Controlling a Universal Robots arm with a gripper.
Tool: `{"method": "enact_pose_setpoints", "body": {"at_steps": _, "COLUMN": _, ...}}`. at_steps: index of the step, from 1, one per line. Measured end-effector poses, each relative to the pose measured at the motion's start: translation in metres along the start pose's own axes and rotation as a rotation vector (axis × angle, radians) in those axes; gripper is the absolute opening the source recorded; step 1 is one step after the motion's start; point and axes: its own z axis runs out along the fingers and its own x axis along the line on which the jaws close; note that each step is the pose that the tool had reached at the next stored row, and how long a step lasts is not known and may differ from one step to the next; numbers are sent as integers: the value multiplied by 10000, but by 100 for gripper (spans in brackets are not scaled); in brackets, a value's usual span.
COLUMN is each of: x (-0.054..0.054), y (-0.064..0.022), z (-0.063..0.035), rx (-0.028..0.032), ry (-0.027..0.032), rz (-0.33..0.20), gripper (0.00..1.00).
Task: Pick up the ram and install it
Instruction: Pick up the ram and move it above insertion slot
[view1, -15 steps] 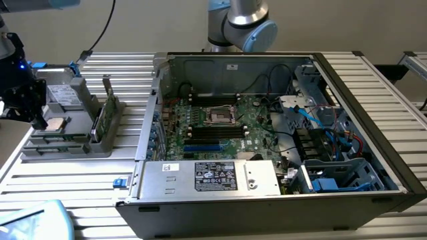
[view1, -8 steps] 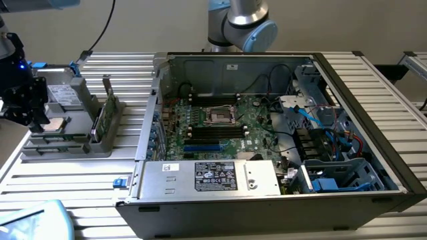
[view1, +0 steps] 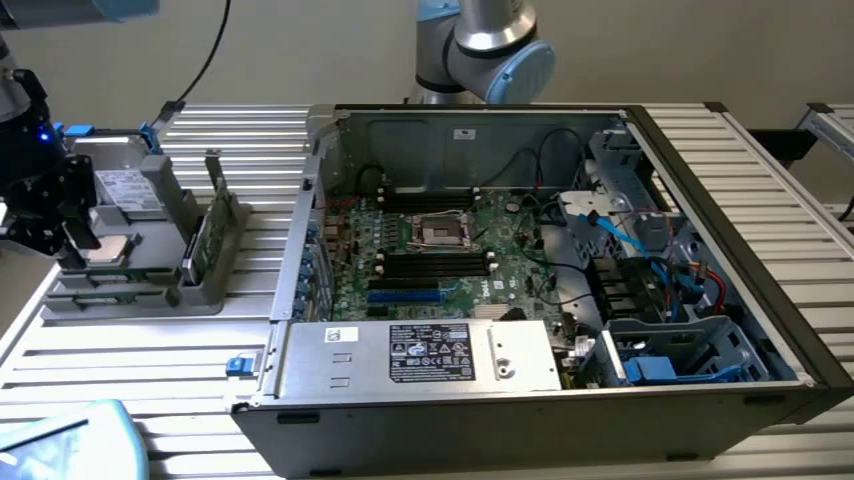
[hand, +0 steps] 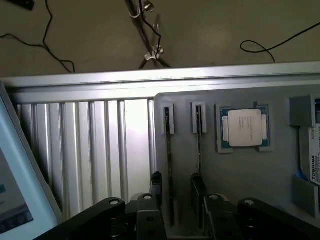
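The ram (view1: 211, 210), a thin green stick, stands on edge in a slot of the grey parts holder (view1: 127, 300) at the exterior view's left, outside the computer case. From above it is a dark thin line (hand: 168, 160) in one of two parallel slots. My gripper (view1: 67, 235) hangs above the holder, open, with nothing between its black fingers (hand: 156, 182). In the wrist view my gripper (hand: 176, 184) straddles the slot line from above, apart from it. The motherboard's long black slots (view1: 430, 265) lie inside the open case.
A square silver processor chip (hand: 245, 127) and a hard drive (hand: 312, 165) sit in the same holder. The open computer case (view1: 747, 250) takes up the ribbed metal table's middle and right, with a power supply (view1: 427, 355) at its front. A pale blue object (view1: 67, 440) lies at the front left.
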Motion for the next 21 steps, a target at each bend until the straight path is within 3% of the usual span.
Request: {"method": "enact_pose_setpoints", "body": {"at_steps": 21, "x": 61, "y": -19, "z": 328, "rx": 76, "ry": 46, "rz": -1003, "gripper": 36}}
